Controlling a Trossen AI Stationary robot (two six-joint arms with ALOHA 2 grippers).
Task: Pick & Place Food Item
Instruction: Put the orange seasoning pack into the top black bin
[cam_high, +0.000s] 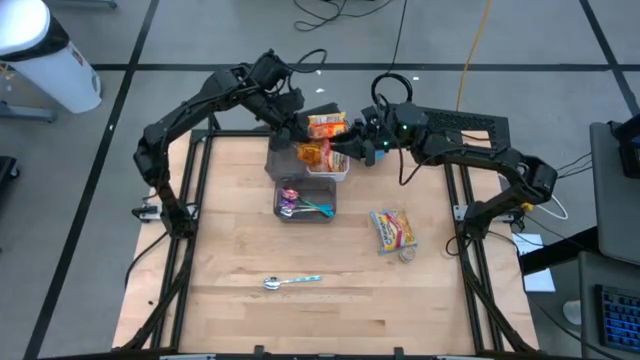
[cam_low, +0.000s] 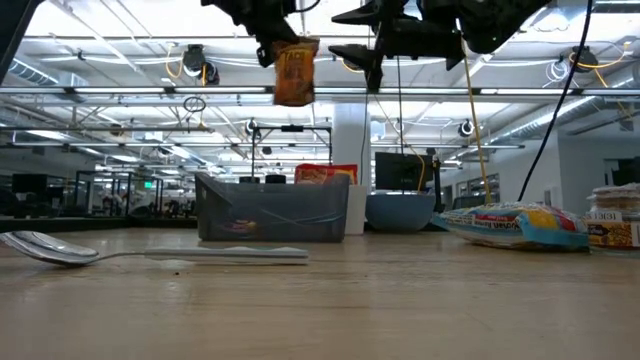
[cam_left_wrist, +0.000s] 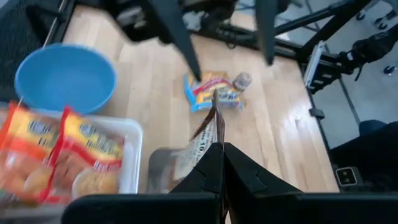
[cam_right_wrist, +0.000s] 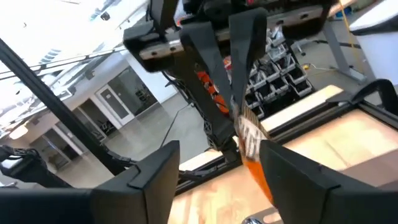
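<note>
A metal spoon (cam_high: 290, 282) lies alone on the wooden table (cam_high: 240, 320) near its front edge, well apart from everything else. Near the middle of the table stands a small clear bin (cam_high: 305, 203) holding coloured utensils. A blue bowl (cam_left_wrist: 65, 76) sits beside the white tray at the back of the table. To the right lies a yellow and blue snack bag (cam_high: 391, 228), with a small round cup (cam_high: 408, 254) touching its near end. Cables (cam_high: 345, 12) trail over the grey floor behind.

The clear bin (cam_low: 272, 212) hides most of the snack packets (cam_low: 326, 174) behind it.
</note>
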